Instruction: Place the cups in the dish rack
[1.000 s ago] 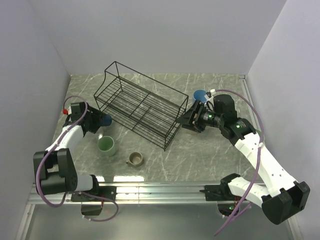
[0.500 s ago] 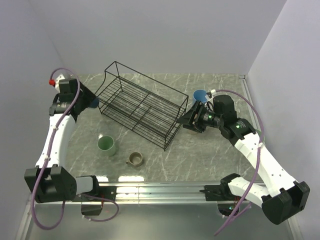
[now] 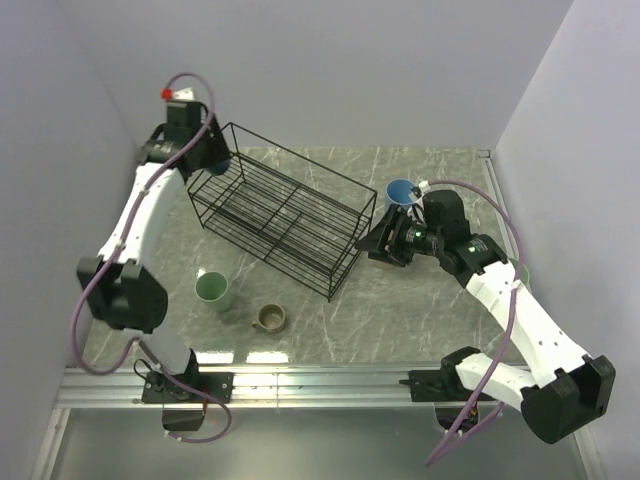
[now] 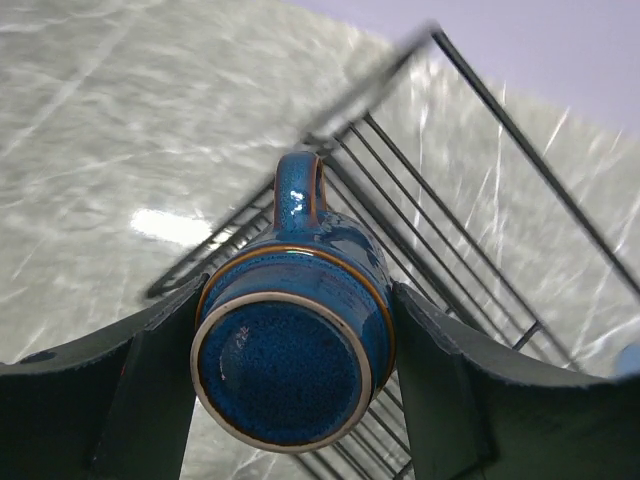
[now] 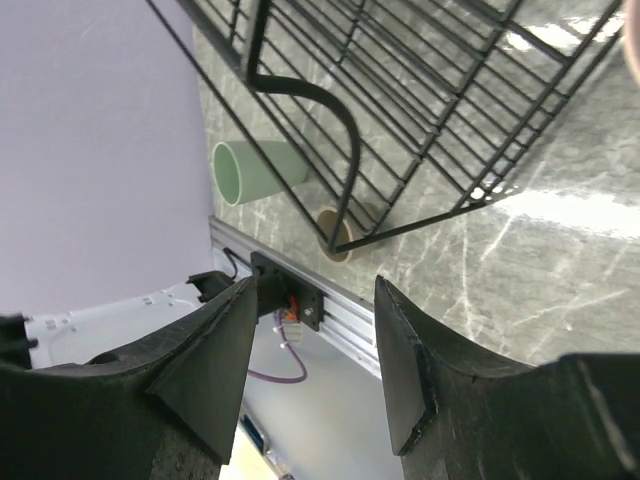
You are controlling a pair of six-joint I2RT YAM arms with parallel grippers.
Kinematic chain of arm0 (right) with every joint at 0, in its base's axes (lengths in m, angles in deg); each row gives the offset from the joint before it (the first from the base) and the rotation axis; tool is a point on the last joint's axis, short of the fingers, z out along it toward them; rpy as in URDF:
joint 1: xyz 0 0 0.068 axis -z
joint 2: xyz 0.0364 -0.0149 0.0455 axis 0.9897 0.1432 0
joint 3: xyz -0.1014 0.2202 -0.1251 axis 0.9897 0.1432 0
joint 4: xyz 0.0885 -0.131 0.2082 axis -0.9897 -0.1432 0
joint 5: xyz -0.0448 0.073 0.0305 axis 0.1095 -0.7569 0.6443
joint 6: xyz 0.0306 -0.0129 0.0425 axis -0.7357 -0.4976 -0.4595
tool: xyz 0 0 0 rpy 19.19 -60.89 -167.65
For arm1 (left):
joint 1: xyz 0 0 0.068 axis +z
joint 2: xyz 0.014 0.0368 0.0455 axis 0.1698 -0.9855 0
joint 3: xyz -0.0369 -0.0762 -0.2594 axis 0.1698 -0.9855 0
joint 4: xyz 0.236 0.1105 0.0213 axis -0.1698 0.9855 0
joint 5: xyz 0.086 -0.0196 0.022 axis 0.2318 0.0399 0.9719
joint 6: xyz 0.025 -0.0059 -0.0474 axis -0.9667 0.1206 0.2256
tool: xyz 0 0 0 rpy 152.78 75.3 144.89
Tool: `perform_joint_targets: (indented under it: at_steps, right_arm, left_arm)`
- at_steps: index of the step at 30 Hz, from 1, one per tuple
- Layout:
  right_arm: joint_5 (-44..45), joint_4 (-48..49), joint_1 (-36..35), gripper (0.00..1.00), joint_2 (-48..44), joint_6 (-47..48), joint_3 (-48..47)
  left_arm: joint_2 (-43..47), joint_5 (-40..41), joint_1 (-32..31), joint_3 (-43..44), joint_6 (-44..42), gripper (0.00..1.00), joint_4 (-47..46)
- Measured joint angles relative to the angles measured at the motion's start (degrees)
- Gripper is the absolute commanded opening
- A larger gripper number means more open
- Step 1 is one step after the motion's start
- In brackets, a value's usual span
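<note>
We have one cup in hand and none in the rack yet. Our left tool (image 3: 207, 158) is clamped on the dark blue mug (image 4: 290, 370), gripping its body from both sides with the handle pointing away from the wrist. It holds the mug in the air over the far left end of the dish rack (image 3: 280, 215). The rack's wire floor looks bare in every view. Our right tool (image 5: 318, 290) is about half open with nothing between its fingers, just off the rack's right end. On the counter (image 3: 420, 300), a green cup (image 3: 213, 290) and a tan mug (image 3: 269, 318) stand in front of the rack, and a blue cup (image 3: 400, 190) stands behind its right end. We judge the job barely begun: this mug has to go down into the rack, then at least those three.
</note>
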Motion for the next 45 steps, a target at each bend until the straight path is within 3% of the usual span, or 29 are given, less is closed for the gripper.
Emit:
perform_joint_targets:
  at_steps: [6, 15, 19, 25, 26, 28, 29, 30, 42, 45]
  right_arm:
    - [0.8, -2.6, 2.2, 0.57, -1.7, 2.0, 0.0]
    - [0.6, -4.2, 5.5, 0.57, -3.7, 3.7, 0.2]
    - [0.2, -4.2, 5.6, 0.57, -3.6, 3.9, 0.5]
    - [-0.3, -4.2, 5.6, 0.57, -2.9, 3.9, 0.8]
    - [-0.4, -4.2, 5.6, 0.57, -2.8, 3.9, 0.9]
    - [-0.5, -4.1, 5.6, 0.57, -2.6, 3.9, 1.0]
    - [-0.6, -4.1, 5.6, 0.57, -2.6, 3.9, 1.1]
    - [-0.7, -4.1, 5.6, 0.57, -2.6, 3.9, 1.2]
    - [-0.8, -3.5, 5.6, 0.57, -2.7, 3.9, 3.0]
    - [-0.8, -3.3, 5.6, 0.57, -3.3, 3.8, 4.0]
  left_arm:
    - [-8.1, -0.3, -4.2, 1.9, -3.9, 0.05, 2.4]
    - [-8.9, -0.8, -4.7, -1.7, -3.6, 0.16, 1.7]
    - [-9.2, 0.0, -5.0, -1.7, -3.3, 0.47, 1.2]
    - [-9.9, 1.0, -5.3, -0.9, -3.1, 0.68, 1.0]
    - [-9.9, 1.1, -5.3, -0.8, -3.0, 0.78, 1.0]
    - [-9.9, 1.2, -5.3, -0.7, -2.8, 0.82, 1.2]
    - [-9.9, 1.2, -5.3, -0.6, -2.8, 0.94, 1.3]
    - [-9.9, 1.4, -5.4, -0.3, -2.9, 0.98, 1.5]
    - [-10.1, 4.0, -5.4, 5.6, -2.7, 0.99, 5.0]
    - [-8.7, 3.5, -5.5, 5.6, -2.3, 0.88, 5.7]
